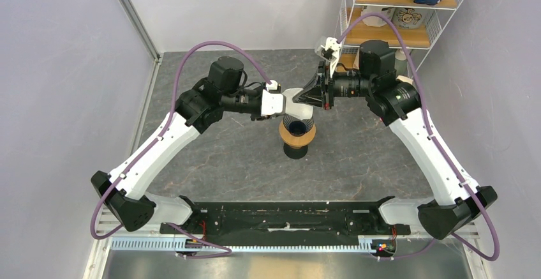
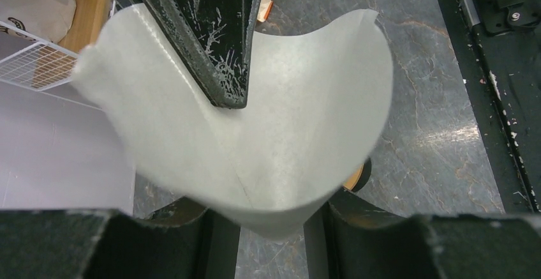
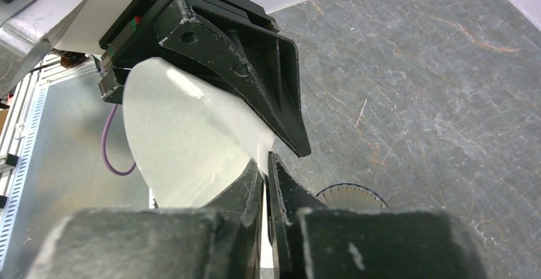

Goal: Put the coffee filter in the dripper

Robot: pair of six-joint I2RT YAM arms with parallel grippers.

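Observation:
The coffee filter (image 1: 295, 102) is a white paper cone held in the air between both grippers, just above the dripper (image 1: 298, 126). My left gripper (image 1: 287, 105) holds the filter's lower end between its fingers (image 2: 357, 241); its jaws stand a little apart and their tips are hidden behind the paper (image 2: 287, 119). My right gripper (image 1: 305, 97) is shut on one wall of the filter (image 3: 185, 138), and a thin strip of paper shows between its jaws (image 3: 266, 164). The dark-blue ribbed dripper rim (image 3: 349, 196) shows below the right fingers.
The dripper sits on a flat orange ring (image 1: 298, 137) atop a dark vessel (image 1: 296, 150) at mid-table. A wire shelf (image 1: 395, 11) with bags stands at the back right. A black rail (image 1: 287, 218) runs along the near edge.

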